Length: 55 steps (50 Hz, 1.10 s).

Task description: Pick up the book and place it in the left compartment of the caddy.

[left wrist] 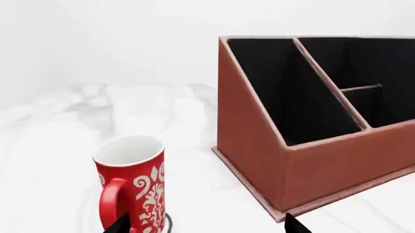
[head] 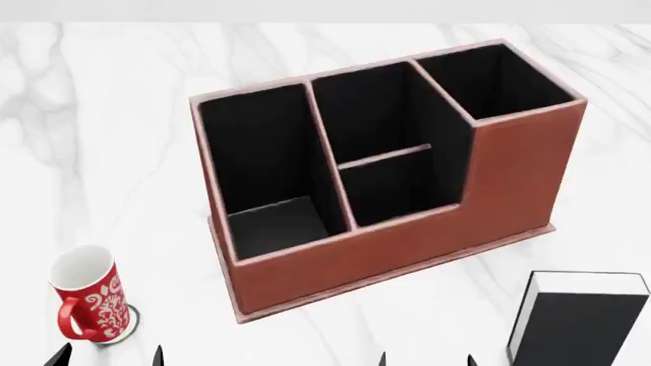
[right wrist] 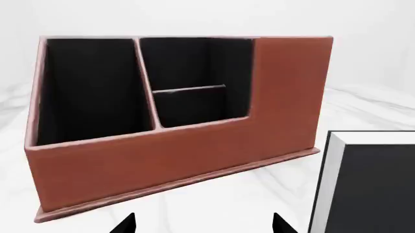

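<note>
The reddish-brown caddy [head: 407, 244] stands in the middle of the marble table, taller end to the right. Its left compartment [head: 259, 152] is black inside with a flat floor and holds nothing. The black book [head: 585, 320] stands upright at the near right, white page edges facing left. My right gripper [head: 428, 360] is open just left of the book [right wrist: 370, 184] and in front of the caddy [right wrist: 181, 155], nothing between its fingers. My left gripper [head: 109, 357] is open at the near left, also holding nothing.
A red-and-white patterned mug [head: 87, 301] stands on a round coaster at the near left, close to the left gripper [left wrist: 207, 225]; one fingertip overlaps the mug [left wrist: 129, 184] in the left wrist view. The white marble table [head: 102, 114] spreads round the caddy.
</note>
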Available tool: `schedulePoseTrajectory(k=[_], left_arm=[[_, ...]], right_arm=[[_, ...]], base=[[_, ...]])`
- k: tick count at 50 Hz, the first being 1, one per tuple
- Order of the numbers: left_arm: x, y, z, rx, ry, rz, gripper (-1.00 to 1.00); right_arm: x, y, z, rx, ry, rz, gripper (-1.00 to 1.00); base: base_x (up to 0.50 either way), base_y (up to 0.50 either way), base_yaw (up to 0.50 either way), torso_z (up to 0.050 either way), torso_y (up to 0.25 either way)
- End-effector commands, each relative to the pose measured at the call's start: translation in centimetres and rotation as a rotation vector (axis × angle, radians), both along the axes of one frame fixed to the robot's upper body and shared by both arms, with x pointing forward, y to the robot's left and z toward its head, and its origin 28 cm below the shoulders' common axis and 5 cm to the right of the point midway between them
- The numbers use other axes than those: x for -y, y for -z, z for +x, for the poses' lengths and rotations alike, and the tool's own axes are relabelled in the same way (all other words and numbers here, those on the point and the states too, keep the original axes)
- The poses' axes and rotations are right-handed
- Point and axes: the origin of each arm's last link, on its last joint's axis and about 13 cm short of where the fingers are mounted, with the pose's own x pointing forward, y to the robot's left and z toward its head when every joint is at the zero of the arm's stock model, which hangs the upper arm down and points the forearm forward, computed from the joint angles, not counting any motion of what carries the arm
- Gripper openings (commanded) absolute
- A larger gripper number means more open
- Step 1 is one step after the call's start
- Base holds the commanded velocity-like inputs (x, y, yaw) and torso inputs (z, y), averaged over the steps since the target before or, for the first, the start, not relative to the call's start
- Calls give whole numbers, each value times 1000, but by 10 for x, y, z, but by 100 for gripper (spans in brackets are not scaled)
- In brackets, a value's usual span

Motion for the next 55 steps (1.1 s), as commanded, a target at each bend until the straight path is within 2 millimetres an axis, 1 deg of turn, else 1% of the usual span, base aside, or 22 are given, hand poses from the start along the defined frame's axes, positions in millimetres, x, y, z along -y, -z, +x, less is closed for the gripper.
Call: schedulePoseTrajectory(k=[1, 10, 11, 12, 14, 26, 28, 30, 32, 33, 36, 37, 38, 39, 41, 42, 43, 44, 55], left_arm=[[0, 0, -1, 1, 4, -1, 100], [0, 0, 0, 0, 0, 0, 100], [-8, -1, 12, 64, -14, -2, 100], [0, 1, 0, 1, -6, 3, 100], [-1, 3, 1, -6, -13, 12, 100], [-2, 2, 1, -9, -8, 19, 100], [-1, 0, 0, -14, -8, 19, 100], [0, -10, 2, -19, -10, 18, 100], [0, -22, 4, -25, -17, 10, 100], [1, -38, 7, -25, -19, -3, 100], [4, -65, 11, -33, -5, -12, 100], [7, -119, 27, 114, 15, -47, 100], [8, -142, 27, 127, 18, -47, 100], [8, -151, 29, 68, 18, -40, 100], [8, -174, 32, 102, 21, -45, 100], [13, -214, 26, 222, 29, -43, 100], [12, -240, 30, 232, 29, -13, 100], [12, -253, 31, 274, 29, -10, 100], [13, -257, 29, 286, 33, -10, 100]], right_arm=[[0, 0, 0, -7, -9, 0, 100], [0, 0, 0, 0, 0, 0, 100], [9, -13, 29, 143, 18, 4, 100], [0, 0, 0, 3, 4, -1, 100], [-1, 1, 0, -3, -2, 2, 100], [0, -4, -1, -14, -3, 3, 100], [0, -7, -1, -14, -4, 0, 100], [-1, -18, 2, -20, -15, 3, 100], [-2, -32, 4, -26, -31, -11, 100], [-3, -50, 7, -17, -66, -17, 100], [-4, -79, 11, -15, -83, -33, 100], [-5, -131, 23, 130, -125, -29, 100], [-4, -152, 21, 141, -128, -22, 100], [-3, -161, 22, 87, -123, -34, 100], [0, -183, 24, 111, -103, -43, 100], [-5, -212, 26, 151, -140, -92, 100], [-4, -239, 30, 161, -127, -118, 100], [-3, -256, 31, 204, -119, -129, 100], [-4, -257, 31, 202, -126, -138, 100]], base=[[0, 0, 0, 0, 0], [0, 0, 0, 0, 0], [0, 0, 0, 0, 0], [0, 0, 0, 0, 0], [0, 0, 0, 0, 0], [0, 0, 0, 0, 0], [0, 0, 0, 0, 0], [0, 0, 0, 0, 0], [0, 0, 0, 0, 0], [0, 0, 0, 0, 0], [0, 0, 0, 0, 0], [0, 0, 0, 0, 0], [0, 0, 0, 0, 0], [0, 0, 0, 0, 0], [0, 0, 0, 0, 0], [0, 0, 0, 0, 0], [0, 0, 0, 0, 0], [0, 0, 0, 0, 0], [0, 0, 0, 0, 0]])
